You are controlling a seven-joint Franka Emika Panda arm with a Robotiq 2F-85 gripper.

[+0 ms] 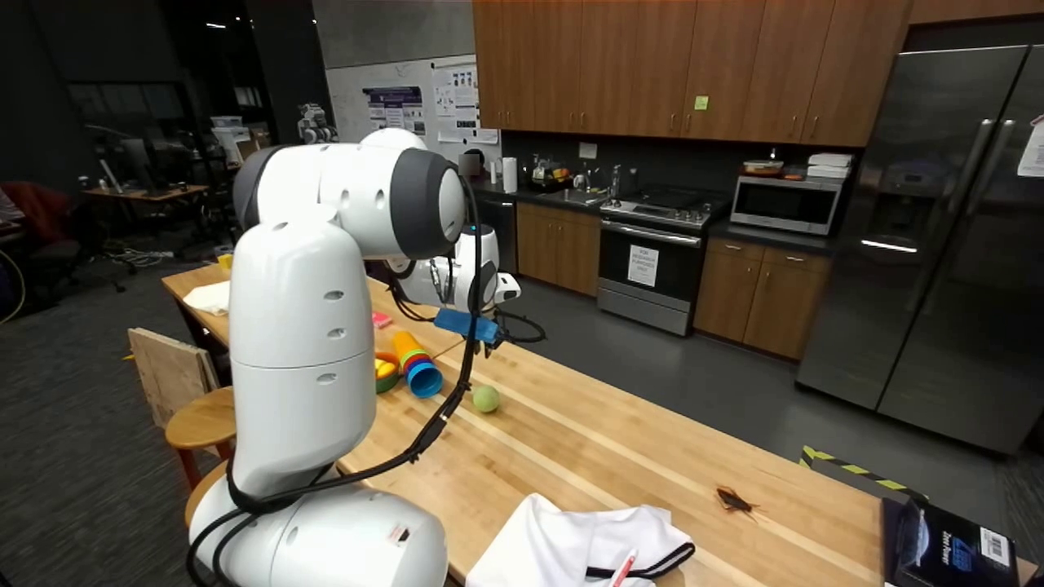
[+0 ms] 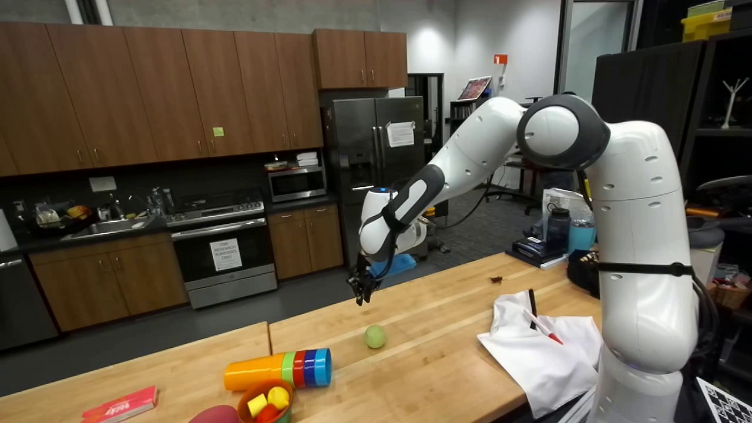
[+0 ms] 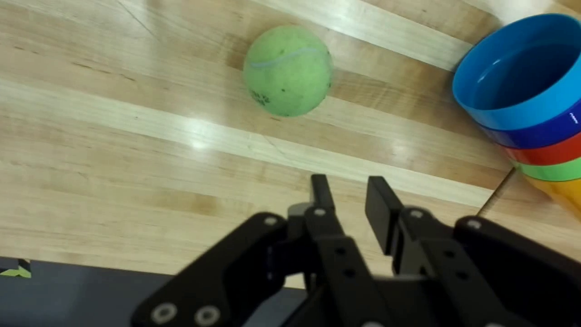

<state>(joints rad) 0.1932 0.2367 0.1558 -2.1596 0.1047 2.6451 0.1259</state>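
- The hand point(image 3: 347, 179) hangs above the counter point(image 3: 113, 190) near its edge, fingers set narrowly apart with nothing between them.
- The ball point(image 3: 288, 70) rests on the counter, near the hand yet apart from it, ungrasped.
- The cups point(image 3: 551, 150) lie nested on their side near the ball, also untouched.
- Judging by these views, no pick-up is done; ball and cups both sit free.

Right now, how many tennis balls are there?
1: the ball rests on the table, apart from the stacked cups and the open gripper; others could be hidden.
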